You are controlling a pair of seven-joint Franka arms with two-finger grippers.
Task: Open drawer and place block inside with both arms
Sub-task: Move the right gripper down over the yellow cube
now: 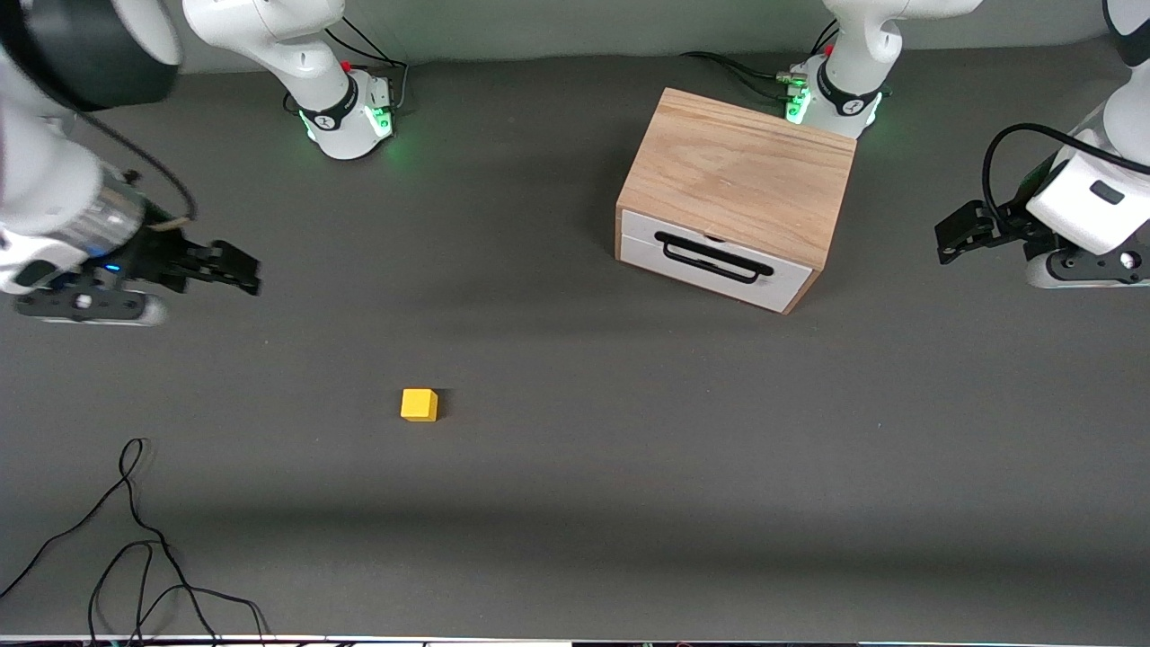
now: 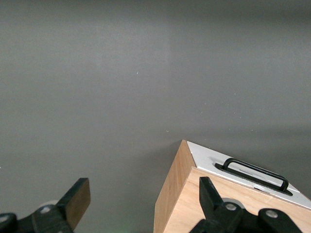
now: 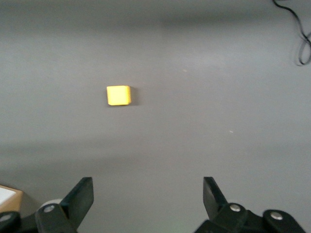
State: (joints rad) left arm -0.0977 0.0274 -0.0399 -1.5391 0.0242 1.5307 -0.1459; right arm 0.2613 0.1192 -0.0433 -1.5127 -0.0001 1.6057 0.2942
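The light-oak cabinet [image 1: 737, 171] stands near the left arm's base. Its drawer [image 1: 791, 283] is shut, showing a white front with a black bar handle [image 1: 714, 256]. The yellow block [image 1: 419, 404] lies on the table, nearer to the front camera than the cabinet and toward the right arm's end. My left gripper [image 1: 948, 238] is open and empty over bare table beside the cabinet. The left wrist view shows the gripper [image 2: 143, 196], the cabinet [image 2: 182, 194] and the handle [image 2: 252, 174]. My right gripper [image 1: 247, 270] is open and empty over bare table. The right wrist view shows the gripper [image 3: 148, 194] and the block [image 3: 118, 95].
Loose black cables [image 1: 135, 539] lie on the table near the front edge at the right arm's end; one also shows in the right wrist view [image 3: 303, 39]. The table [image 1: 575, 503] is dark grey. The arm bases glow green along the back edge.
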